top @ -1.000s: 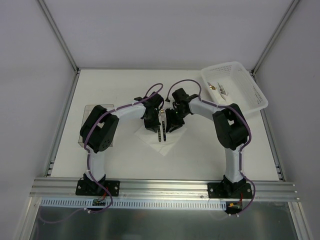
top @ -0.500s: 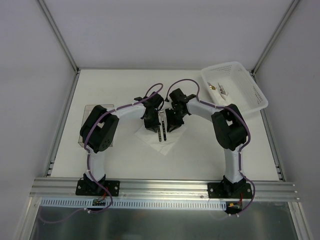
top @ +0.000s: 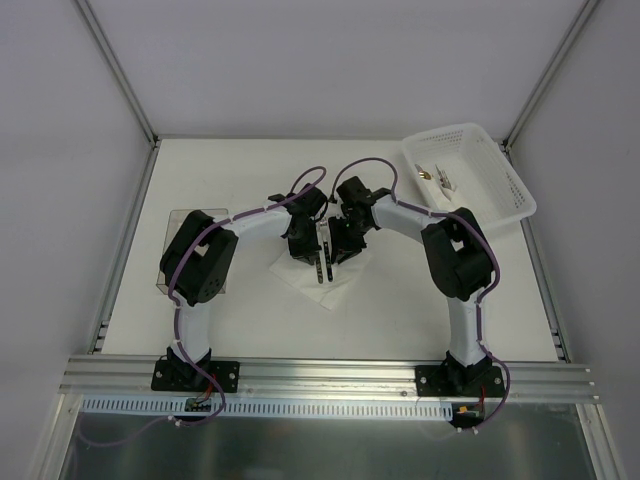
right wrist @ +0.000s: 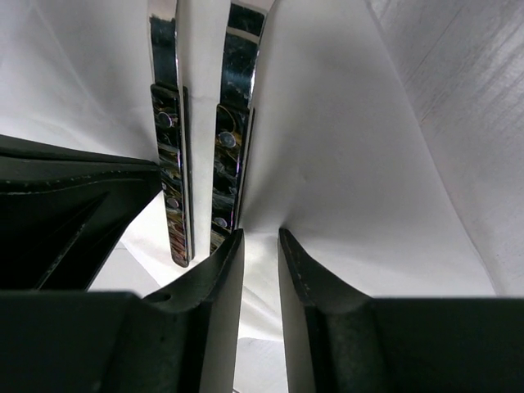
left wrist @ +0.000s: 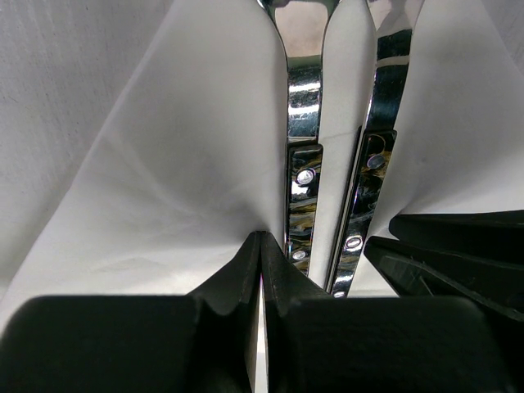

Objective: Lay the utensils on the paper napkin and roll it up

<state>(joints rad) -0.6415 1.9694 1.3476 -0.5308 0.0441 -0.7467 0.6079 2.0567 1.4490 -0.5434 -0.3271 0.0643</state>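
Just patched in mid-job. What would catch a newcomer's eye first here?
Two shiny silver metal utensils lie side by side on the thin white paper napkin at the centre of the off-white table. The left tool and right tool are down at the napkin on either side of them. A white plastic lattice basket sits at the far right corner.

Mid-table [top: 250,170], the paper napkin [top: 330,287] lies with two utensils [top: 322,260] side by side on it — left gripper [top: 304,252] at its left edge, right gripper [top: 344,250] at its right. The basket [top: 520,197] sits back right, seemingly with more pieces inside — the clear box [top: 176,216] lies far left.
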